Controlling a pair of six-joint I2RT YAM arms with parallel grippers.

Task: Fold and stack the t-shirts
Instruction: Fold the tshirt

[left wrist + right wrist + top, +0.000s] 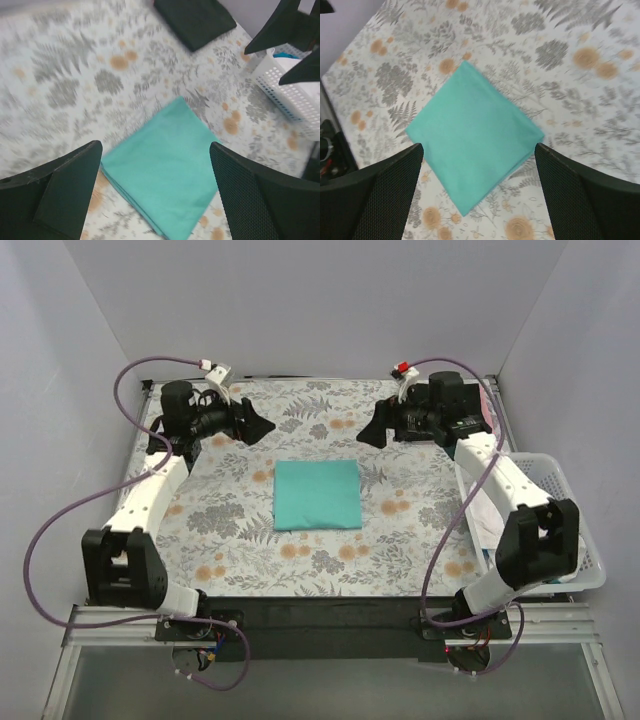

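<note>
A teal-green t-shirt [316, 494], folded into a neat square, lies flat in the middle of the floral cloth. It also shows in the left wrist view [165, 185] and the right wrist view [472, 142]. My left gripper [258, 425] hovers open and empty above the table, beyond the shirt's far left corner [156, 147]. My right gripper [372, 430] hovers open and empty beyond its far right corner [479, 147]. A flat black piece [195, 20], seemingly folded cloth, lies near the far right; the right arm hides it from above.
A white lattice basket [575, 505] stands along the right edge [295, 100] with white and blue cloth [483, 525] in it. The grey-and-orange floral cloth [230, 530] covers the table. Walls close in the left, back and right sides.
</note>
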